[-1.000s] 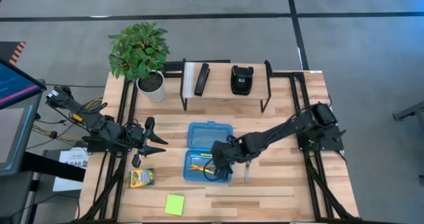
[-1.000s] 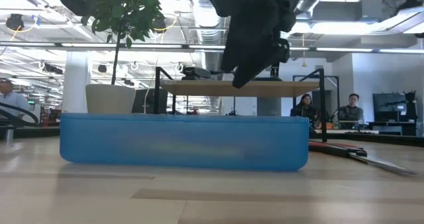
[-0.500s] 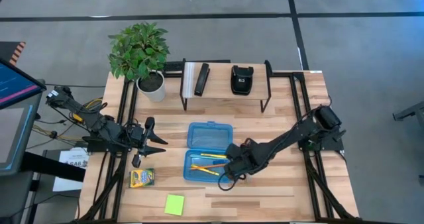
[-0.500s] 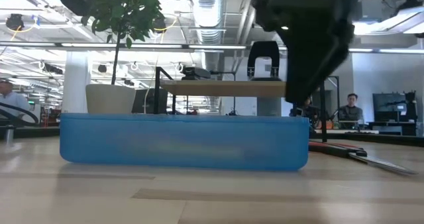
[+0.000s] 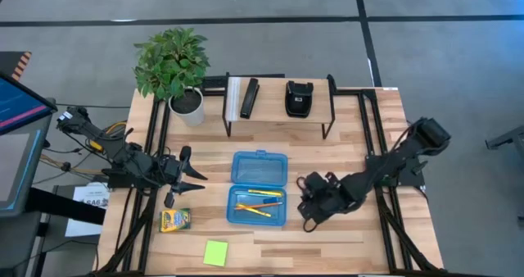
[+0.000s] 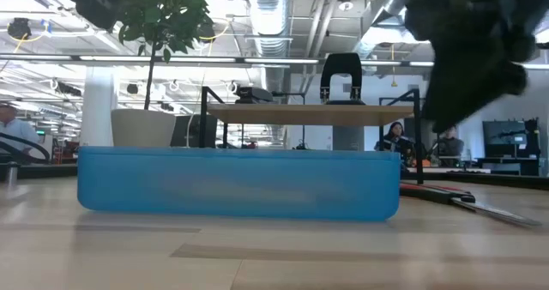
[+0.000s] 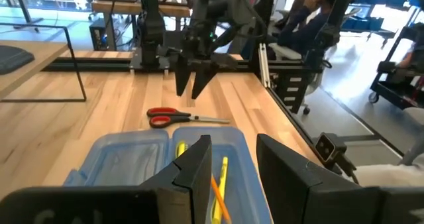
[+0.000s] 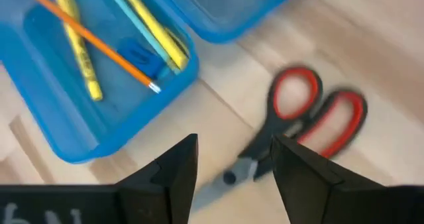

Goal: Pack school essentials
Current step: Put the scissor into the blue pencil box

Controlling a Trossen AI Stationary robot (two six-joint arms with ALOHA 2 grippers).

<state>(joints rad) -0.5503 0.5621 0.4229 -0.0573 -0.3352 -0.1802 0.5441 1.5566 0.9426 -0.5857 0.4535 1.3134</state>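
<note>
Right tool [image 8: 230, 164], fingers apart, over red-handled scissors [image 8: 301, 128]; crayon box [image 5: 174, 220] lettering unreadable.

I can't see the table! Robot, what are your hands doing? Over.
Right hand open above red scissors, beside blue case. Left hand open, waiting. Pencils, pen, eraser in case. Nothing blocking.

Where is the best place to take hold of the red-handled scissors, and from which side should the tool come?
Grip the scissors at the narrow neck, where the red handles meet the blades, coming straight down from above. They lie flat and closed on the wood beside the blue case, so the open right tool above them could span that neck.
</note>
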